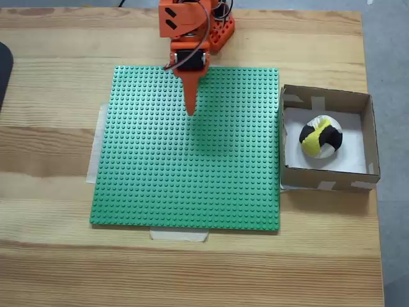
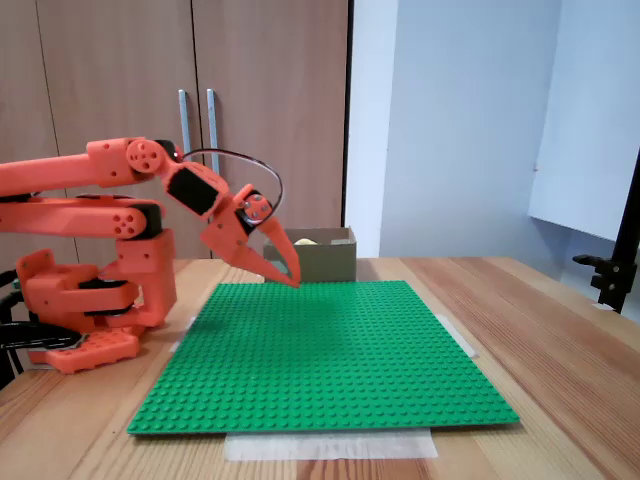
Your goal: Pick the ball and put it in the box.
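we see the ball (image 1: 321, 136) resting inside the box (image 1: 326, 178); the end effector (image 1: 190, 109), pressed together and empty, hangs above the green baseplate (image 1: 185, 166).

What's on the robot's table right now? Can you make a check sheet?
Surface: wood table with a green studded plate taped down.
Job's things: ball lies inside the box, right of the plate in the top-down fixed view.
Clutter: dark thing at the left edge, cut off.
Gripper: gripper shut, empty, hanging over the plate's far edge.
Cables: black wire loops over the arm.
Surroundings: wooden cupboard, pale wall, black stand.
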### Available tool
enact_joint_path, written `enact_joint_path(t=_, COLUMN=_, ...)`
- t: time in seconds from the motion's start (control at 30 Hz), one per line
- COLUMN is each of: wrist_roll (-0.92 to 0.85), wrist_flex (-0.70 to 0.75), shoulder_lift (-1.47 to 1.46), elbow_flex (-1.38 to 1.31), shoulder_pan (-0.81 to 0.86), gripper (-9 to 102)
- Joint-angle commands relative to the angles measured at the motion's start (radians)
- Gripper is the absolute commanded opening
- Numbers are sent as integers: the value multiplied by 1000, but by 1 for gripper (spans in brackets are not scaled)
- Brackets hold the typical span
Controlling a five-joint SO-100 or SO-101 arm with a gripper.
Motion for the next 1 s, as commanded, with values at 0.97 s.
enact_joint_path(t=0.97, wrist_roll=23, wrist_flex=-161, shoulder_lift=80, elbow_flex=284, shoulder_pan=38, gripper=-1)
